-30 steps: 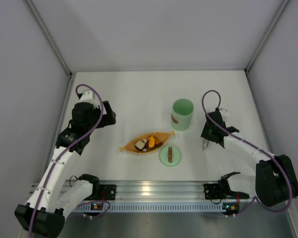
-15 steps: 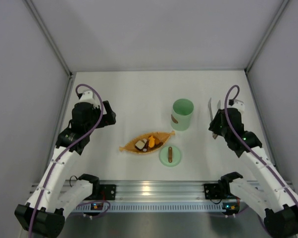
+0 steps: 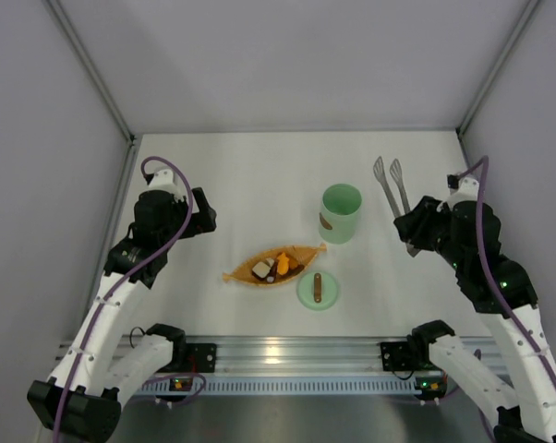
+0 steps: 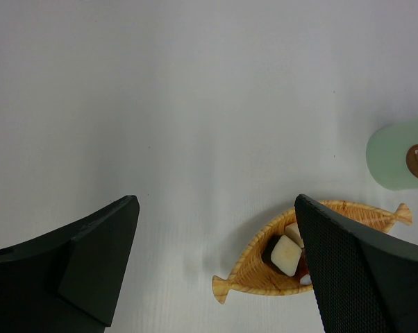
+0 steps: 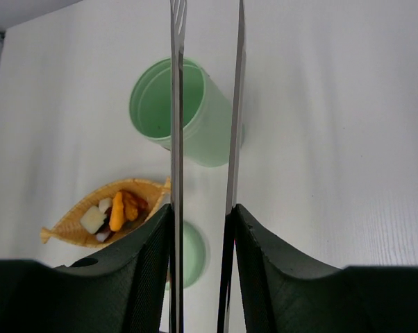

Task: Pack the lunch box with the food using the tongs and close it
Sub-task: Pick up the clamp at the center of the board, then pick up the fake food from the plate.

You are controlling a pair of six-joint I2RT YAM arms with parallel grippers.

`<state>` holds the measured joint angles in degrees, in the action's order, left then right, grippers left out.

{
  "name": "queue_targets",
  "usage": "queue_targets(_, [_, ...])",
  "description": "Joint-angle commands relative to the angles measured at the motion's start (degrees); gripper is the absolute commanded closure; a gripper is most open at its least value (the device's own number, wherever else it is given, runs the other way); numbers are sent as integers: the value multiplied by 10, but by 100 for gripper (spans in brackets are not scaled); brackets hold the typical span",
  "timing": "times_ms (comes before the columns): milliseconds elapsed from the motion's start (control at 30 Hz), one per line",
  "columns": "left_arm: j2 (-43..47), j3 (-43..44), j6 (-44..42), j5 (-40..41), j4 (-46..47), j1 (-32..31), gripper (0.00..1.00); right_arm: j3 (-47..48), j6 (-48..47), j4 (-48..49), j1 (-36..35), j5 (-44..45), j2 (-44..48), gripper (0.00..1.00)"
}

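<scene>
The mint-green lunch box (image 3: 341, 212) stands upright and lidless mid-table; the right wrist view looks into it (image 5: 195, 118). Its round green lid (image 3: 318, 289) with a brown bar handle lies flat nearer me. The food (image 3: 276, 265), orange, brown and white pieces, sits in an orange leaf-shaped dish (image 3: 301, 251), also seen as food (image 5: 116, 210). My right gripper (image 3: 410, 231) is shut on the tongs (image 3: 390, 185), right of the lunch box; both tongs arms (image 5: 176, 104) run out between its fingers (image 5: 254, 257) towards the back. My left gripper (image 3: 204, 214) hangs open and empty, left of the dish (image 4: 251, 274).
Grey walls enclose the white table on three sides. The metal rail with both arm bases (image 3: 287, 355) runs along the near edge. The lunch box (image 4: 400, 159) shows at the right edge of the left wrist view, the dish at the bottom, partly under the gripper's right finger.
The right arm has risen from the table and swung right, carrying the tongs up; their tips now point to the back. The left arm has not moved.
</scene>
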<state>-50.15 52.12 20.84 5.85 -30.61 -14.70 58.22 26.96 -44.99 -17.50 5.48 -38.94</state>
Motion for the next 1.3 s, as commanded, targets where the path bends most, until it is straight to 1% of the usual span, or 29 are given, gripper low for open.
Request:
queue_targets(0, [-1, 8, -6, 6, 9, 2, 1, 53, -23, -30, 8, -86, 6, 62])
queue_targets(67, [-1, 8, -5, 6, 9, 2, 1, 65, -25, -27, 6, -140, 2, 63])
queue_targets(133, [-1, 8, -5, 7, 9, 2, 1, 68, -25, -21, 3, -172, -3, 64])
queue_targets(433, [-4, 8, -5, 11, 9, 2, 1, 80, -20, 2, -25, -209, -31, 64])
queue_targets(533, [-5, 8, -5, 11, 9, 2, 1, 85, -9, 20, -67, -205, -48, 64])
queue_targets(567, [-4, 8, -5, 12, 9, 2, 1, 90, -5, 28, -84, -183, -60, 64])
queue_targets(600, [-4, 8, -5, 12, 9, 2, 1, 94, -1, 30, -130, -165, -67, 63])
queue_targets(633, [-4, 8, -5, 13, 8, 2, 1, 97, 2, 32, -160, -114, -75, 64])
queue_targets(667, [-5, 8, -5, 14, 9, 2, 1, 109, 5, 30, -193, -83, -96, 63])
queue_targets(700, [-4, 8, -6, 14, 7, 2, 1, 116, 12, 27, -252, -59, -106, 63])
queue_targets(733, [-5, 8, -5, 14, 7, 2, 1, 121, 15, 25, -277, 1, -116, 63])
queue_targets(800, [-5, 8, -6, 16, 6, 2, 1, 128, 27, 17, -326, 41, -128, 63])
queue_targets(833, [-5, 8, -6, 16, 6, 2, 1, 126, 30, 15, -334, 73, -129, 63])
queue_targets(967, [-5, 9, -6, 14, 7, 2, 1, 82, 44, 19, -380, 93, -137, 63])
queue_targets(1100, [-5, 9, -6, 12, 7, 2, 1, 45, 76, 26, -463, 143, -167, 63])
queue_targets(1200, [-4, 7, -7, 12, 7, 2, 1, 20, 95, 35, -496, 164, -179, 63])
queue_targets(1267, [-4, 9, -7, 12, 7, 2, 1, 8, 101, 36, -504, 170, -185, 63])
